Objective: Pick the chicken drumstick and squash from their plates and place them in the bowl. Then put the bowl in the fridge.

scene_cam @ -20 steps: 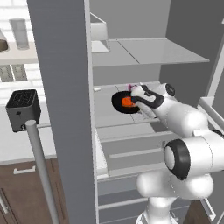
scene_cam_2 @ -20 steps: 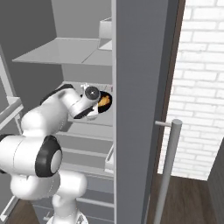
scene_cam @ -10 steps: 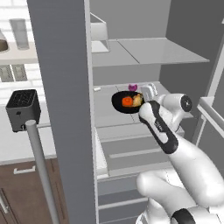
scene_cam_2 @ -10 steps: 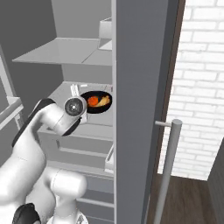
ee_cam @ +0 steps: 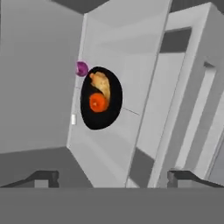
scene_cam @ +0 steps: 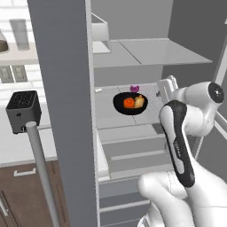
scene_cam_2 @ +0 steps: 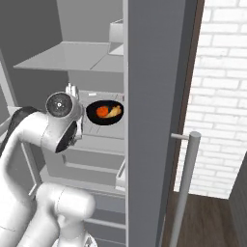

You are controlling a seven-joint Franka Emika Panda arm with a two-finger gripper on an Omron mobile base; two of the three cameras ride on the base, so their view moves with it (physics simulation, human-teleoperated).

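Observation:
The black bowl [scene_cam: 119, 105] [scene_cam_2: 91, 116] [ee_cam: 92, 120] rests on a middle shelf [scene_cam: 106, 122] of the open fridge [scene_cam_2: 87, 55]. Inside it lie the orange-red squash [scene_cam: 128, 102] [scene_cam_2: 102, 111] [ee_cam: 98, 103] and the tan chicken drumstick [scene_cam: 140, 101] [scene_cam_2: 115, 111] [ee_cam: 101, 83]. My gripper [scene_cam: 167, 84] [scene_cam_2: 71, 89] [ee_cam: 111, 178] hangs open and empty, drawn back from the bowl toward the shelf's front right. Its fingertips [ee_cam: 43, 177] stand wide apart. The plates are out of view.
A small purple item [scene_cam: 134, 88] [ee_cam: 82, 68] sits just behind the bowl. The fridge door [scene_cam: 62, 111] with its bar handle [scene_cam: 42, 173] stands open on the left. A black toaster [scene_cam: 21, 111] is on the counter. A brick wall [scene_cam_2: 222, 96] lies to the right.
My gripper has let go of the bowl and pulled back from it to the right, out of the shelf. The bowl stays on the shelf with both foods in it.

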